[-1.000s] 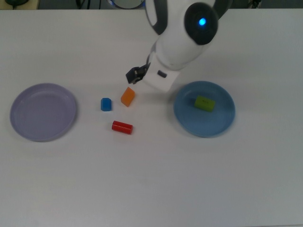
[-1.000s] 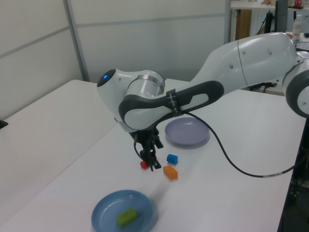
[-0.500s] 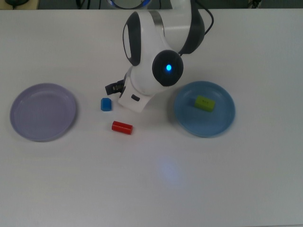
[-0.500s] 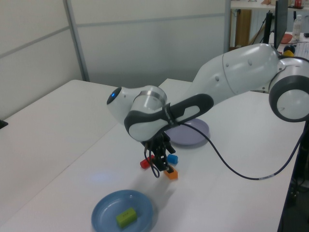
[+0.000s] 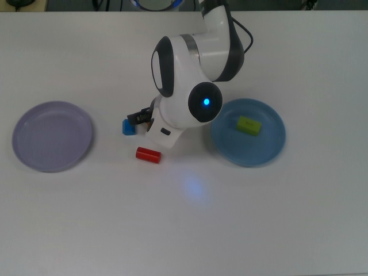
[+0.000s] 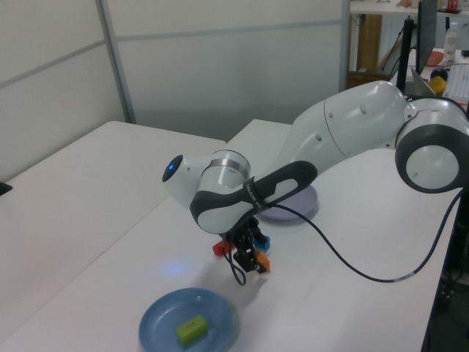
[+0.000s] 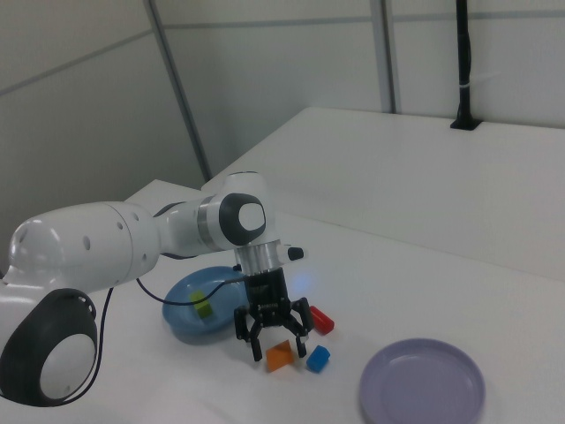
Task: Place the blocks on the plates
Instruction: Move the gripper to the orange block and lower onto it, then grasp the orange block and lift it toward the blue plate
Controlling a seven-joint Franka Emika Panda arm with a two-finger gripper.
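Observation:
In the right view my gripper (image 7: 279, 345) is open and low over the table, its fingers straddling the orange wedge block (image 7: 280, 356). In the top view the arm hides almost all of that block. The blue chunk (image 5: 128, 127) lies just beside the gripper (image 5: 143, 118), toward the top view's left. A red cylinder (image 5: 148, 154) lies on the table a little nearer the top view's bottom edge. The lime-green bar (image 5: 248, 125) rests on the blue plate (image 5: 253, 154). Nothing lies on the lavender plate (image 5: 53, 136).
The white arm body (image 5: 192, 86) stretches from the top view's upper edge over the table's middle, between the loose blocks and the blue plate. A black cable (image 6: 344, 260) loops from the arm. A post and wall panels stand behind the table.
The arm swung toward the top view's left and came down. The gripper went from beside the orange block to straddling it. No block has moved.

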